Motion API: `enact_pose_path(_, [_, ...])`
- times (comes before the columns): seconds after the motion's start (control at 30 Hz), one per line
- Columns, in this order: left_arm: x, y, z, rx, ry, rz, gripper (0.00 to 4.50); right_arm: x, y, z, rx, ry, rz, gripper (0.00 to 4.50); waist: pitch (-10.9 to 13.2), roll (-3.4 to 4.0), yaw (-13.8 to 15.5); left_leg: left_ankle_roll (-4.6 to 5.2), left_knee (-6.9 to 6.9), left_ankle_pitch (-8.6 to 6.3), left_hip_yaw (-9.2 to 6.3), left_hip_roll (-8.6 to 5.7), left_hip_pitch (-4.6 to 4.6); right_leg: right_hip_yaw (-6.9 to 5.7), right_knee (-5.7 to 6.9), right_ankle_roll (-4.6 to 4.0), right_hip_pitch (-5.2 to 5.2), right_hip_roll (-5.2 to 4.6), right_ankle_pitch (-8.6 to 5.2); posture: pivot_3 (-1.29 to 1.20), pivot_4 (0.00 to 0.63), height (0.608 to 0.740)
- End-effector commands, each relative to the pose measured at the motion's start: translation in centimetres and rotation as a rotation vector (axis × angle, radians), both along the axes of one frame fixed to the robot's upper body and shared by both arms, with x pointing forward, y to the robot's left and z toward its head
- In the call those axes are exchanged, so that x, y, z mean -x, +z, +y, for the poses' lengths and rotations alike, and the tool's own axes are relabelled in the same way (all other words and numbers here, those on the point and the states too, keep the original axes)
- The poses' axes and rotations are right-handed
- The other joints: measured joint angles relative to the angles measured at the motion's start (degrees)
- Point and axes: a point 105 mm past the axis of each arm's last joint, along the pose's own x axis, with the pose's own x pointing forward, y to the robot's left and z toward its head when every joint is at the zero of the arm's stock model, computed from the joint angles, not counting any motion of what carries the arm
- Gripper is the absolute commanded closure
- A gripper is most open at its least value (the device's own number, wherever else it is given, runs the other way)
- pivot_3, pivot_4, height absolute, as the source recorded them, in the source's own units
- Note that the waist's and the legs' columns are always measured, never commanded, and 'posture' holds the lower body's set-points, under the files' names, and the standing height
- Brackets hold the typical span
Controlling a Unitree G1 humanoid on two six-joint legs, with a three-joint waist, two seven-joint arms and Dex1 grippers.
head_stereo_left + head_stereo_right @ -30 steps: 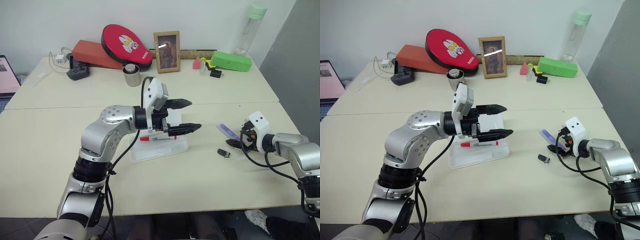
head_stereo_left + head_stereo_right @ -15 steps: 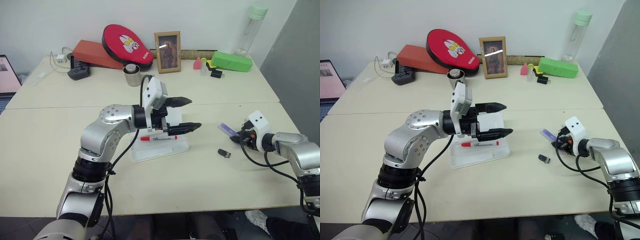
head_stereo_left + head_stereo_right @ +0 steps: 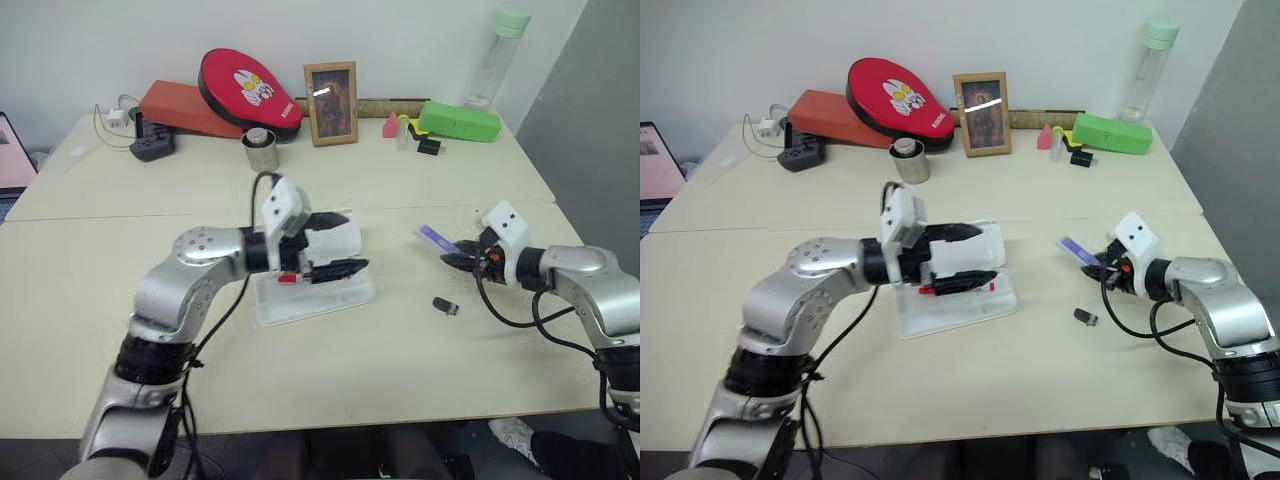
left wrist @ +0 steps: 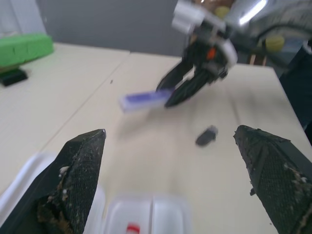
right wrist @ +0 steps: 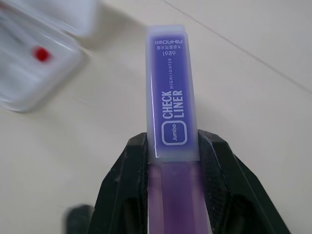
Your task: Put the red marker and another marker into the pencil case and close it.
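My left fingers [image 3: 338,243] stand wide over the pencil case [image 3: 335,297], whose tray holds the red marker [image 3: 288,278]. I should move them clear of the tray. My right fingers [image 3: 455,258] clamp the purple highlighter [image 3: 436,239] above the surface, well right of the case. I'd carry it level, then lower it beside the red marker before letting go.

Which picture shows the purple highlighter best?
The right wrist view: the highlighter sits close up between the right claw fingers, its printing readable. The eye views show it small, poking from that claw. The left wrist view shows it blurred.
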Motion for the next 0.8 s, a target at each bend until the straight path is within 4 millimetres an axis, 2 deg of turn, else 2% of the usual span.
enact_pose_path(0.03, [2.2, 1.5, 2.7, -0.019, 0.045, -0.038, 0.0, 2.1, 0.7, 5.5, -0.002, 0.256, -0.015, 3.43, 0.01, -0.02, 0.38, 0.0, -0.01, 0.0, -0.13, 0.01, -0.06, -0.09, -0.01, 0.0, 0.02, 0.0, -0.01, 0.0, 0.15, 0.74])
enact_pose_path(0.13, [4.0, 1.0, 6.0, -0.07, 0.132, 0.014, 0.0, 4.1, -0.2, 10.5, -0.005, 0.445, 0.018, 3.43, 0.0, -0.13, 0.63, -0.01, 0.07, 0.0, -0.16, -0.02, -0.18, -0.35, -0.01, -0.02, 0.03, 0.01, 0.01, 0.0, 0.15, 0.74])
enact_pose_path(0.2, [4.7, 1.1, 8.2, -0.111, 0.201, 0.02, 0.0, 3.6, -0.8, 12.8, 0.01, 0.461, -0.004, 3.43, 0.01, -0.09, 0.7, 0.0, 0.03, 0.0, -0.23, 0.0, -0.08, -0.35, 0.01, -0.03, 0.03, -0.03, 0.02, 0.0, 0.15, 0.74])
enact_pose_path(0.33, [6.3, 2.1, 8.9, -0.095, 0.214, 0.023, 0.0, 3.8, -1.8, 15.8, 0.052, 0.528, -0.014, 3.43, -0.01, -0.13, 1.95, -0.01, 0.04, 0.0, -0.28, -0.14, -0.15, -0.43, 0.0, -0.03, -0.01, -0.04, 0.02, 0.0, 0.15, 0.74])
enact_pose_path(0.53, [7.6, 1.9, 9.4, -0.114, 0.231, 0.055, 0.0, 2.7, -2.4, 17.5, 0.087, 0.556, -0.039, 3.43, -0.09, -0.26, 1.81, -0.04, 0.04, -0.02, -0.24, -0.27, -0.24, -0.4, -0.11, 0.01, -0.02, -0.24, 0.04, 0.0, 0.15, 0.74])
enact_pose_path(0.8, [7.7, 2.3, 8.8, -0.103, 0.237, 0.051, 0.0, 1.5, -2.9, 16.7, 0.152, 0.626, -0.069, 3.43, -0.08, -0.24, 1.53, -0.04, 0.0, -0.02, -0.24, -0.08, -0.12, -0.4, -0.02, -0.03, -0.03, -0.16, 0.04, 0.0, 0.15, 0.74])
